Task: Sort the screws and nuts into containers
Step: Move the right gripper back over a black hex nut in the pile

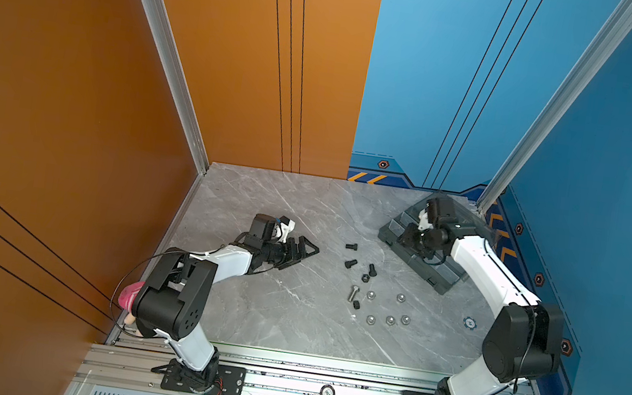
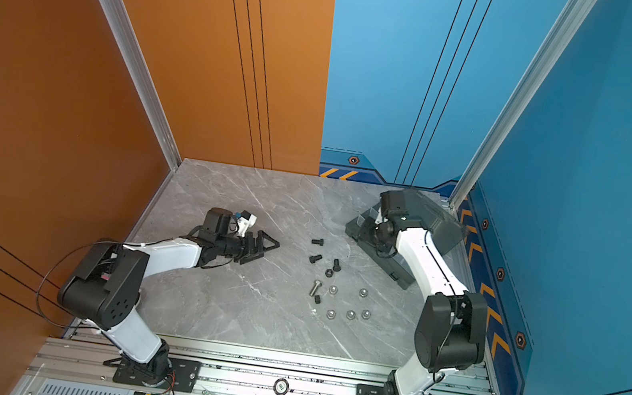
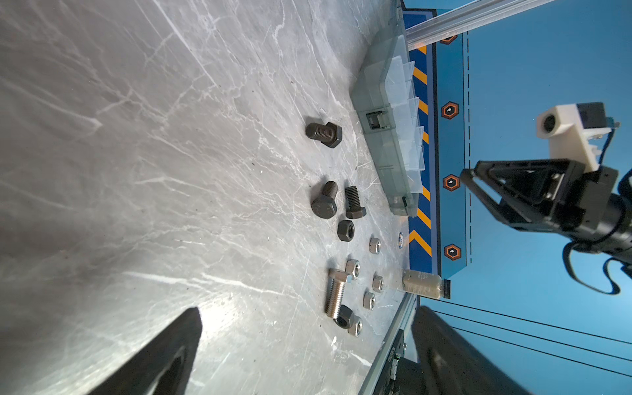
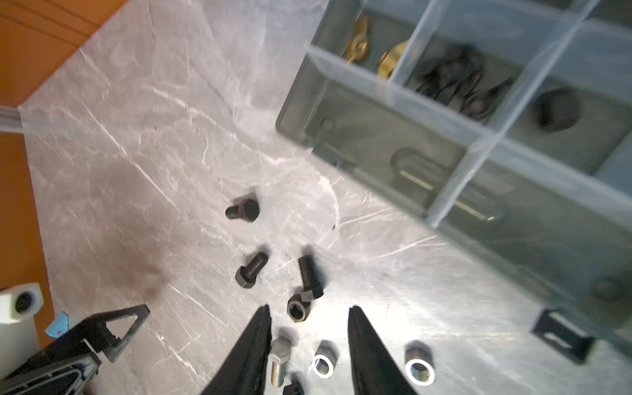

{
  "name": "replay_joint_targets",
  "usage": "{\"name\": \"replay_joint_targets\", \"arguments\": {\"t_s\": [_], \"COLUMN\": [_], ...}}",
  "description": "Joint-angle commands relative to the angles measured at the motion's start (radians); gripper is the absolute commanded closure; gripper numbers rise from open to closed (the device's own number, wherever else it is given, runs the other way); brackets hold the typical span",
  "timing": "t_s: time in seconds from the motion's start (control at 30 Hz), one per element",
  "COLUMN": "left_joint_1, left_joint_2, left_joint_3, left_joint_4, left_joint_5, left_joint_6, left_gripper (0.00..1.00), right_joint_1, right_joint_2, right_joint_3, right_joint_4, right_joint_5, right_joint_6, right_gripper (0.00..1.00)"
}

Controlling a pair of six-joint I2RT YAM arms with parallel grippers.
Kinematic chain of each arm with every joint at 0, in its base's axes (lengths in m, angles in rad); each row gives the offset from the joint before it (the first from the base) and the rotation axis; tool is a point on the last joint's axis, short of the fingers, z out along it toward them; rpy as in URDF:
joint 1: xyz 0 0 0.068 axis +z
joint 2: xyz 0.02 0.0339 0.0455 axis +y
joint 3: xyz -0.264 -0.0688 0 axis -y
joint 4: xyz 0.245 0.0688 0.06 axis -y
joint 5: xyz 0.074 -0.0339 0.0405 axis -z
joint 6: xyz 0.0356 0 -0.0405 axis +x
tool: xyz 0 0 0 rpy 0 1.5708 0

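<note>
Hovering by organiser box [image 1: 441, 276], R gripper [image 4: 309, 308] spread, empty; L gripper [image 1: 312, 251] spread; 3 black screws [image 1: 351, 263] loose.

We log left arm [image 1: 215, 260] and right arm [image 1: 480, 268]: white shells, black rounded joints, thin black cables [image 3: 569, 261], black bolted base plates [image 1: 203, 378], white wrist camera mounts [image 3: 564, 130], black tapered fingers [image 4: 253, 355].

Your organiser box [image 1: 438, 282] sits back right, everything else loose mid-table.
You'll find the screws [image 1: 351, 263] on the table [image 1: 262, 208] left of the box, and the nuts [image 1: 390, 320] in front of them, nearer you.
</note>
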Motion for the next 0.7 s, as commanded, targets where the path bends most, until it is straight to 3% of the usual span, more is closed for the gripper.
{"name": "replay_joint_targets", "arguments": {"t_s": [0.0, 0.3, 0.67], "left_joint_1": [0.006, 0.011, 0.026], "left_joint_2": [-0.001, 0.007, 0.002], "left_joint_3": [0.004, -0.001, -0.013], "left_joint_4": [0.01, 0.01, 0.011], "left_joint_5": [0.016, 0.021, 0.029], "left_joint_6": [-0.003, 0.001, 0.005], "left_gripper": [0.02, 0.02, 0.02], "right_joint_1": [0.074, 0.207, 0.24], "right_joint_2": [-0.006, 0.098, 0.209], "right_joint_3": [-0.061, -0.118, -0.075], "right_joint_4": [0.03, 0.111, 0.108], "right_joint_5": [0.077, 0.112, 0.141], "right_joint_6": [0.089, 0.206, 0.231], "right_gripper": [0.59, 0.57, 0.57]}}
